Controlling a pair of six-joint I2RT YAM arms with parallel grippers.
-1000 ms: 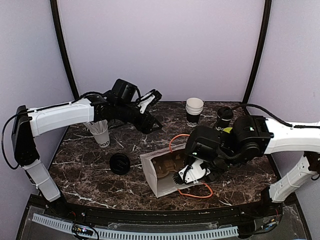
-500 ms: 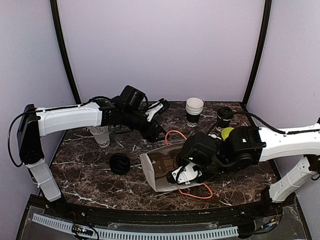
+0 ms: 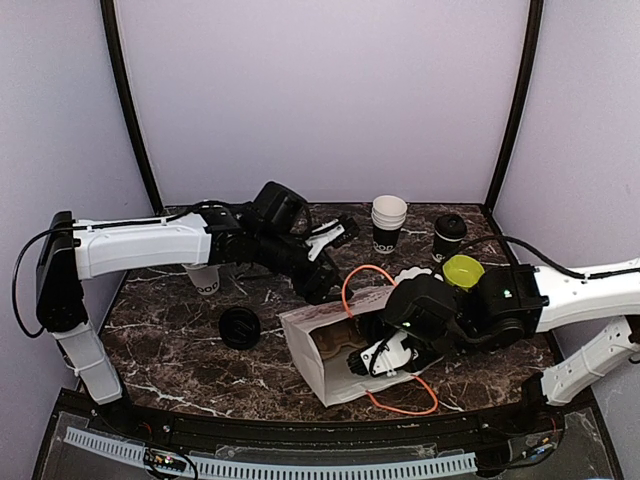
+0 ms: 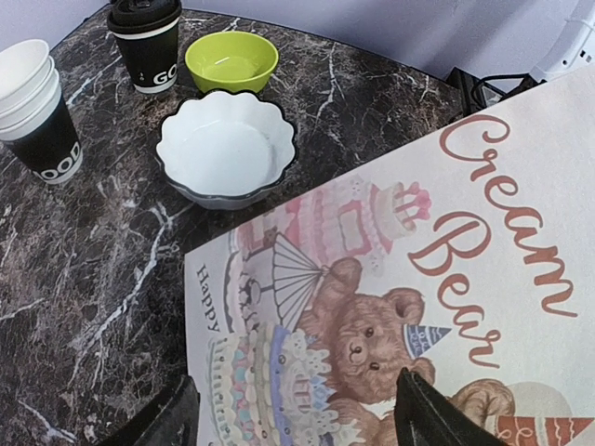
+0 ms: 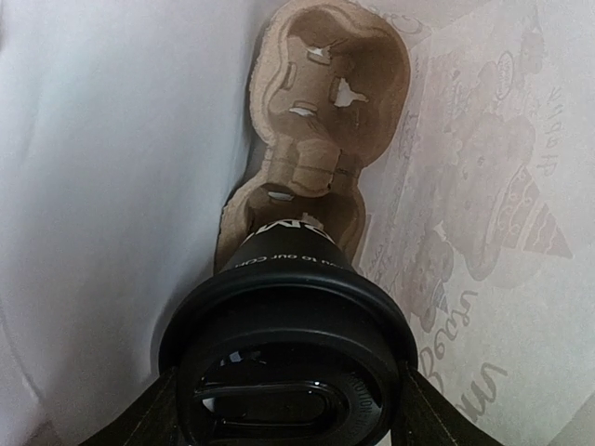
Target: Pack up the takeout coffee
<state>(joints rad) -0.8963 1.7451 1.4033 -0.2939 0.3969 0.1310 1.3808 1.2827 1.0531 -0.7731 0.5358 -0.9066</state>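
Note:
A takeout coffee (image 5: 286, 279), black with white lettering and a black lid, is clamped at its lid between my right gripper's fingers (image 5: 153, 413). The right gripper (image 3: 372, 358) is inside a white printed paper bag (image 3: 318, 372) that lies on its side. The cup's base meets the near socket of a brown cardboard cup carrier (image 5: 325, 111) deep in the bag. A second lidded takeout coffee (image 3: 449, 236) stands at the back right, also in the left wrist view (image 4: 146, 42). My left gripper (image 3: 326, 282) is open just above the bag's printed upper side (image 4: 390, 279), fingers (image 4: 429, 416) spread.
Behind the bag stand a stack of lidless cups (image 3: 388, 222), a green bowl (image 3: 463, 270) and a white scalloped bowl (image 4: 226, 149). A loose black lid (image 3: 240, 327) lies left of the bag. A white cup of sticks (image 3: 203, 276) is under the left arm. One orange bag handle arches up, the other trails forward.
My left arm has swung right and forward until its gripper is over the bag. My right arm has barely moved, and the bag's mouth is about where it was. The green bowl now shows.

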